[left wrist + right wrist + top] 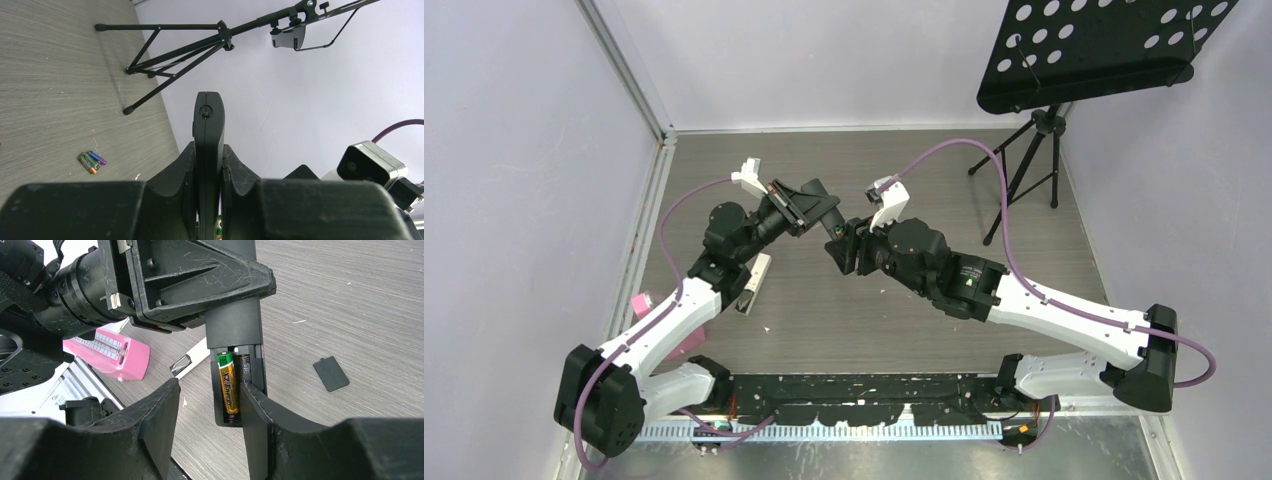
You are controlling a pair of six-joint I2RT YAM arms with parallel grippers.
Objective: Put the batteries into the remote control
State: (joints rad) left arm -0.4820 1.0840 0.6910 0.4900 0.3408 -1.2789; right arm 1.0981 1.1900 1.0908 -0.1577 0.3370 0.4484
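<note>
My left gripper [807, 207] is shut on a black remote control [209, 125] and holds it edge-on above the table [904, 320]. In the right wrist view the remote [235, 335] hangs with its battery bay open. One orange-gold battery with a green end [229, 388] lies in the bay's left slot. My right gripper [210, 390] is open and empty, with its right finger [252, 410] in front of the bay's right slot. Three loose batteries [92, 162], green, orange and purple-blue, lie together on the table. The black bay cover [330, 373] lies flat on the table.
A pink box-like thing [112, 352] lies near the left arm's base, also seen in the top view [642, 303]. A white and black strip [754, 283] lies beside it. A black music stand [1044, 150] stands at the back right. Walls close the table on three sides.
</note>
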